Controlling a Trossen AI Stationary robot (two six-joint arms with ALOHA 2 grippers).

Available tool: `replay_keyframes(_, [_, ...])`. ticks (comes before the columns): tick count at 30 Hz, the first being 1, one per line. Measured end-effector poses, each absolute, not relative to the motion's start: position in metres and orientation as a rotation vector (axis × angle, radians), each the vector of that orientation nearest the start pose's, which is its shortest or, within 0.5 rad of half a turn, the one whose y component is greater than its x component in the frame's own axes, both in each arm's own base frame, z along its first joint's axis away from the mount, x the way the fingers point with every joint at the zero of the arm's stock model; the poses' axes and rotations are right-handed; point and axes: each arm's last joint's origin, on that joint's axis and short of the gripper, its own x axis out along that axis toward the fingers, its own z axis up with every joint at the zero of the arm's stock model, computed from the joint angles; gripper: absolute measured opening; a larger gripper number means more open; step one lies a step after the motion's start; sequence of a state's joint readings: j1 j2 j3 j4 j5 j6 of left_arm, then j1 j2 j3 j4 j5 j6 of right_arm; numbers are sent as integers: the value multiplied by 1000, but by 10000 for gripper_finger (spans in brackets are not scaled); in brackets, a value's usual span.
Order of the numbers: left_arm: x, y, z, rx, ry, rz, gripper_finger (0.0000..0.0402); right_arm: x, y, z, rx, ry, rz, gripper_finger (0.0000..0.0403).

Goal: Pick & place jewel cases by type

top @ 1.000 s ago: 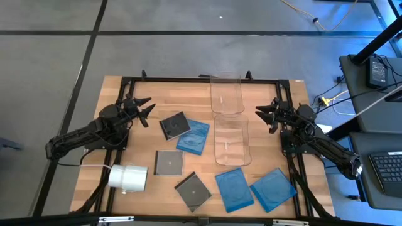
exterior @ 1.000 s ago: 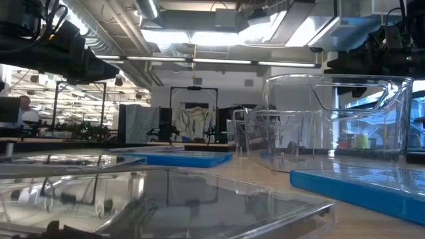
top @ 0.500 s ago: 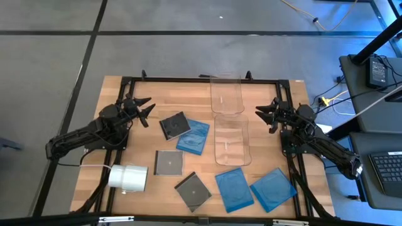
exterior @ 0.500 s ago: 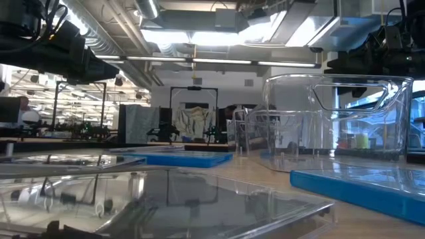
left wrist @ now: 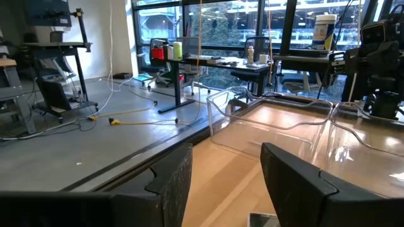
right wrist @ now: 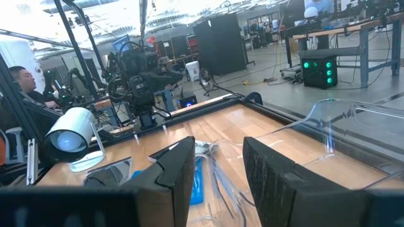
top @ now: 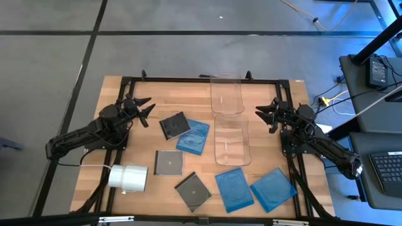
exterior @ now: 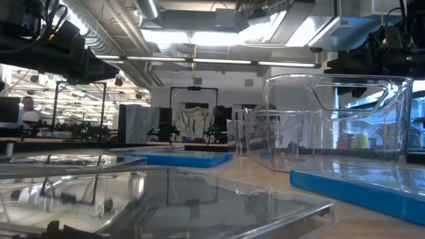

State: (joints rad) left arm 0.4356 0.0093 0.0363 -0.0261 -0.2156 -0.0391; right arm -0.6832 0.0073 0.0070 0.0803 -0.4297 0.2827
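Note:
Several jewel cases lie flat on the wooden table (top: 125, 88). Three are dark: one (top: 174, 125) left of the middle, one (top: 169, 162) nearer, one (top: 193, 191) by the near edge. Three are translucent blue: one (top: 193, 137) at the middle and two (top: 233, 189) (top: 273, 189) near right. My left gripper (top: 143, 110) hovers open at the far left, pointing level toward the cases. My right gripper (top: 264, 116) hovers open at the far right. Both wrist views show nothing between the fingers of the left gripper (left wrist: 221, 183) or the right gripper (right wrist: 218, 170).
Two clear plastic bins stand in the middle, one (top: 227, 94) at the far edge and one (top: 231, 139) nearer. A white lamp (top: 129, 177) lies near left. A black frame (top: 188, 80) borders the table. A person (right wrist: 19, 82) sits beyond the table's left side.

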Motion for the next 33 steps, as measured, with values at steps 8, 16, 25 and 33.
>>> replay_keyframes(8, [84, 46, 173, -38, -14, 651, 184, 81, -50, 173, 239, -103, -242, 139])
replay_keyframes(16, [84, 46, 173, -38, -14, 653, 184, 81, -50, 174, 446, -141, -223, 139])
replay_keyframes(25, [83, 46, 173, -37, -14, 677, 184, 76, -40, 202, 434, -75, -24, 139])
replay_keyframes(33, [83, 46, 173, -37, -14, 677, 184, 66, -35, 245, 554, 188, -198, 139])
